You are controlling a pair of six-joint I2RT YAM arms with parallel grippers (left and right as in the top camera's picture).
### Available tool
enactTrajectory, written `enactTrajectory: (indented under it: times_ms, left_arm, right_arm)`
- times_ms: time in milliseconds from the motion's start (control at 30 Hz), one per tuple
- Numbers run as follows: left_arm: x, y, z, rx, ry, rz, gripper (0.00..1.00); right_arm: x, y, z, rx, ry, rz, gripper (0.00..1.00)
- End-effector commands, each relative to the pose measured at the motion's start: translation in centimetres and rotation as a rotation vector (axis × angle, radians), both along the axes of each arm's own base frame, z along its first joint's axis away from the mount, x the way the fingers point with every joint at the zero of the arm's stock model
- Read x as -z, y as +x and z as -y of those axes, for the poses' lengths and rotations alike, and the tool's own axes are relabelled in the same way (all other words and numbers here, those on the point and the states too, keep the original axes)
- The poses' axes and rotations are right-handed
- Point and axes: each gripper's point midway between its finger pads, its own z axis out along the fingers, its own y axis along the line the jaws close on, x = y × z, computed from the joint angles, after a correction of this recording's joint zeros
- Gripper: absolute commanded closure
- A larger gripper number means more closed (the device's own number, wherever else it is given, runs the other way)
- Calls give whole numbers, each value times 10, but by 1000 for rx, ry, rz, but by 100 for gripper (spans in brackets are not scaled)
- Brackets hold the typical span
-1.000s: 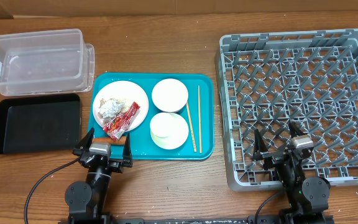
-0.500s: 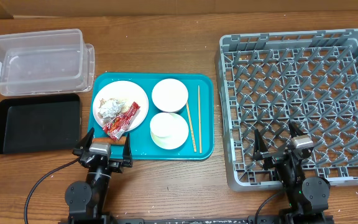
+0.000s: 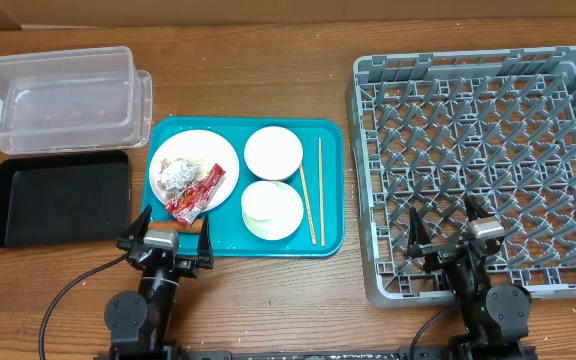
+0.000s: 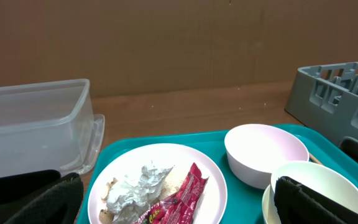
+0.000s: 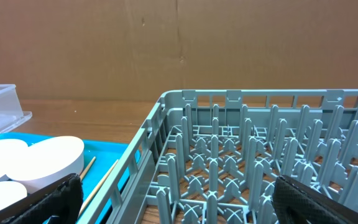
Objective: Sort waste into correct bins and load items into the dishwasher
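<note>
A round white plate (image 3: pixel 224 165) on the teal tray (image 3: pixel 332 140) holds a silver foil ball (image 3: pixel 176 177), a red snack wrapper (image 3: pixel 198 192) and pale scraps. Two white bowls (image 3: pixel 273 152) (image 3: pixel 271 211) and two chopsticks (image 3: pixel 314 190) lie beside it. The clear tub (image 3: pixel 56 92) and black tray (image 3: pixel 58 197) sit at the left. The grey dish rack (image 3: pixel 480 160) is at the right. My left gripper (image 3: pixel 168 235) is open and empty at the teal tray's near edge; the foil (image 4: pixel 138 183) and wrapper (image 4: pixel 182 196) lie between its fingers in its wrist view. My right gripper (image 3: pixel 453 230) is open and empty over the rack's near edge (image 5: pixel 229 168).
The wooden table (image 3: pixel 268 60) runs behind everything. The rack's upright pegs (image 5: pixel 303 143) stand close in front of the right gripper. The clear tub (image 4: pixel 33 127) shows at the left of the left wrist view.
</note>
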Motion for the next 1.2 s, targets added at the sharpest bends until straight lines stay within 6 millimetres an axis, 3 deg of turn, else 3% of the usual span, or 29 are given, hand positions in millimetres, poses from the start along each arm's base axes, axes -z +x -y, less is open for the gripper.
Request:
enactTrajectory:
  times_ms: [0, 133, 267, 533, 700, 967, 1100, 1167]
  left_arm:
    - [-3, -1, 3, 21, 18, 19, 0]
    - [-1, -1, 3, 17, -40, 2, 0]
    - [-8, -2, -2, -21, -145, -19, 0]
    - [-62, -15, -13, -92, -159, -57, 0]
    - [-86, -4, -4, -35, -87, -187, 0]
    - [-96, 24, -4, -34, -86, -625, 0]
    - [-86, 35, -4, -38, -93, -785, 0]
    - [-70, 44, -5, -42, -97, -861, 0]
  right_arm:
    - [0, 0, 2, 9, 28, 4, 0]
    - [-5, -1, 4, 25, 115, -18, 0]
    - [-25, -6, 8, 45, 169, -14, 0]
    - [-64, -25, 14, 80, 196, -128, 0]
    - [-84, -25, 15, 98, 172, -270, 0]
    - [-84, -4, 13, 136, 98, -625, 0]
    - [-73, 6, 15, 163, 74, -738, 0]
    - [-57, 10, 14, 169, 60, -808, 0]
